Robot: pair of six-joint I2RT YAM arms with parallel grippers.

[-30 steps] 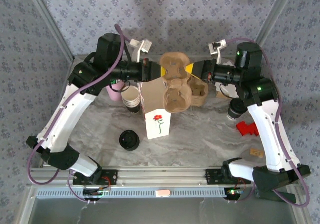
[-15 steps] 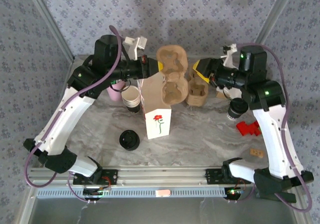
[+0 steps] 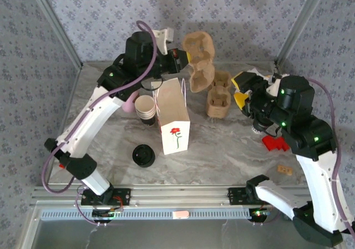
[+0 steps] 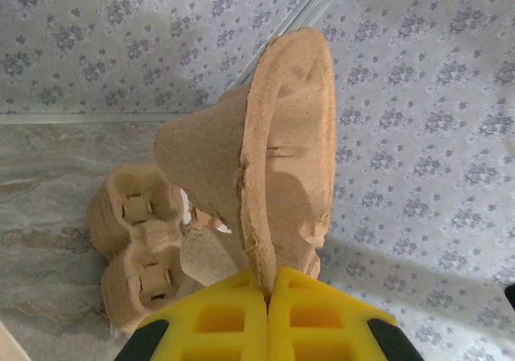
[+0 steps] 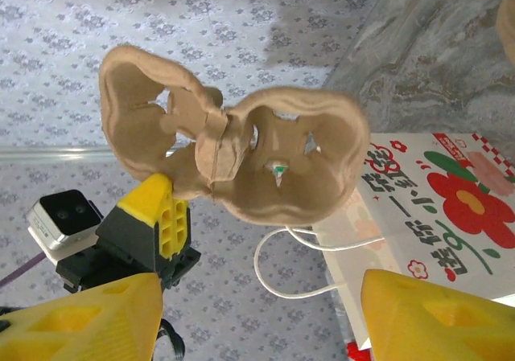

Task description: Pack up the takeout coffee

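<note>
As I am looking in from my end, the left fingers are pressing together on the rim of a brown pulp cup carrier, holding it on edge in the air above the back of the table. The right fingers are standing wide apart with nothing between them, hovering over the right half of the table and facing the carrier.

Just below the held carrier, a stack of carriers is sitting on the table. Left of it, a white paper bag with a red flower print is standing upright. A stack of lidless beige cups is standing just beside the bag's left side, with something pink behind it. A pile of black lids is lying nearer to me.

The takeout coffee is sitting at the right of the table, well apart from the bag and mostly hidden under the right arm. Something red is lying beside it.

The table is showing a grey marbled surface, with a metal rail running along its near edge. Walls covered in a grey-blue flower pattern are closing in the back and sides, and bare metal posts are slanting up at the corners.
</note>
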